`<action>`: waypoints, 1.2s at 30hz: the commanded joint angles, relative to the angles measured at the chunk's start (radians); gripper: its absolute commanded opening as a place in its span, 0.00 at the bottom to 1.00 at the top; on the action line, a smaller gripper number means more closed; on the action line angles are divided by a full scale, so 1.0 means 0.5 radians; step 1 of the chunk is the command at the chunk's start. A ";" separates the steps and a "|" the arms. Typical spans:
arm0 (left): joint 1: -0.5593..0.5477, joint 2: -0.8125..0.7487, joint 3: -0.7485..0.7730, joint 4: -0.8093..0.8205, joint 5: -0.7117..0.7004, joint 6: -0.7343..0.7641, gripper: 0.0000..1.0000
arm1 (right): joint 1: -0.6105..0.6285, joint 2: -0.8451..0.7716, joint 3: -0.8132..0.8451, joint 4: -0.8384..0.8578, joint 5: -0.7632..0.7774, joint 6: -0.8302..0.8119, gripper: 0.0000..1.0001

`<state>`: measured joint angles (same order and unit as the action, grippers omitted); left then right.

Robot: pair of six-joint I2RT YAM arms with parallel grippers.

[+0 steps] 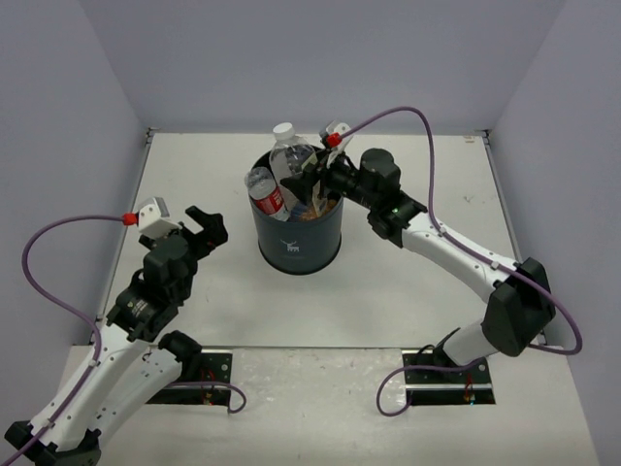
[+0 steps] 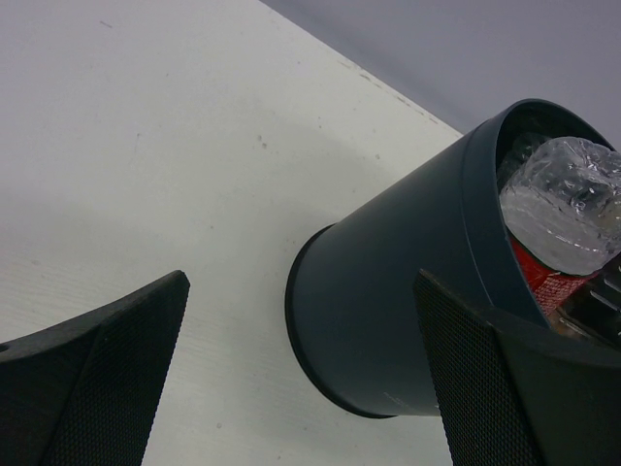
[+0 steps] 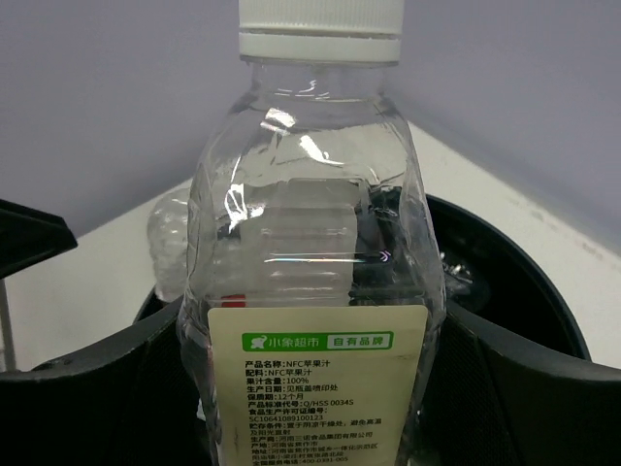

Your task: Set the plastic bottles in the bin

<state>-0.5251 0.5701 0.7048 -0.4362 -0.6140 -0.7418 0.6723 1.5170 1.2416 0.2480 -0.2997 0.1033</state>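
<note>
The bin [image 1: 296, 243] stands mid-table, dark navy with a small white logo. My right gripper [image 1: 306, 184] is over its rim, shut on a clear bottle with a cream label and white cap [image 1: 288, 150]. In the right wrist view the bottle [image 3: 315, 291] stands upright between my fingers [image 3: 543, 379], above the bin's rim [image 3: 529, 267]. A clear red-labelled bottle [image 1: 265, 192] sticks out of the bin on the left. It also shows in the left wrist view [image 2: 563, 209]. Something orange [image 1: 325, 206] shows inside. My left gripper [image 1: 199, 228] is open and empty, left of the bin [image 2: 398, 291].
White table [image 1: 408, 282] inside grey walls on three sides. Purple cables loop from both wrists. Both arm bases sit on black plates at the near edge.
</note>
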 commanded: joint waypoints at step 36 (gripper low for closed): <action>-0.003 0.047 0.030 0.054 -0.036 -0.022 1.00 | 0.116 -0.450 0.133 -0.264 0.364 -0.126 0.99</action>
<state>-0.5251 0.5919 0.7048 -0.4351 -0.6205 -0.7418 0.7265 1.4008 1.2230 0.1119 -0.1923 0.0172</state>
